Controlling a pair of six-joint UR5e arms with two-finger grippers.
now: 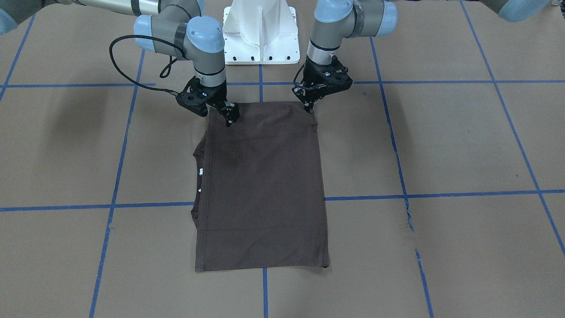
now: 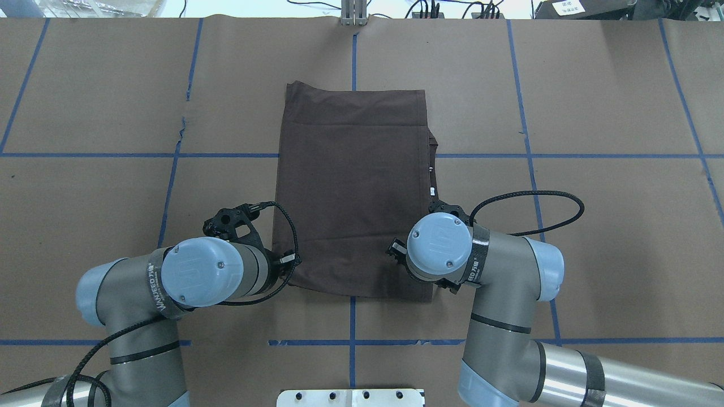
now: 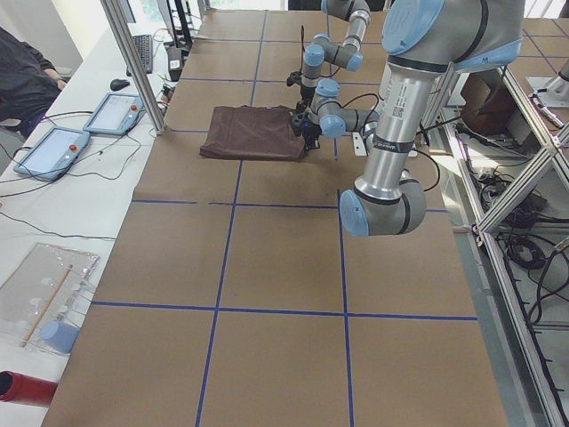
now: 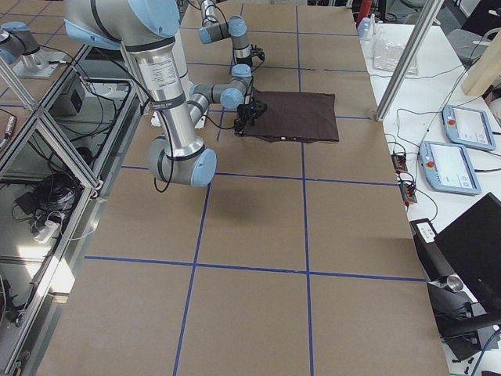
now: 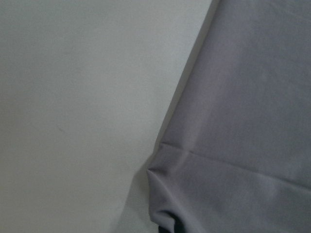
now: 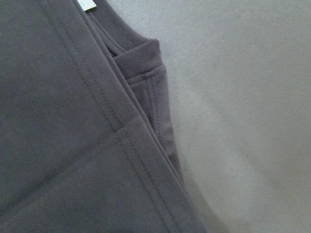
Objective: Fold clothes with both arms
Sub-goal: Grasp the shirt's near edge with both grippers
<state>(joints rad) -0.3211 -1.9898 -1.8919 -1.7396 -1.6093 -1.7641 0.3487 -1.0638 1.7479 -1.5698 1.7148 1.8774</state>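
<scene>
In the middle of the surface (image 1: 441,141), the dark brown T-shirt (image 1: 265,185) lay folded into a long rectangle, with a hand at each robot-side corner, presumably to carry that edge over for the next fold. The left hand (image 1: 310,106) looked pinched shut on its puckered corner. The right hand (image 1: 230,117) touched the cloth, but I could not tell its opening or grip.

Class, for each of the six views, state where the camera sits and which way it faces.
Front-facing: across the table, facing the robot; left arm, right arm, pedestal.
Overhead: behind the robot, looking forward-down; both arms.
Exterior left: table's left end; left arm nearest.
Exterior right: table's right end; right arm nearest.
Left wrist: close on T-shirt; no body.
Right wrist: likewise.
All share the T-shirt.
</scene>
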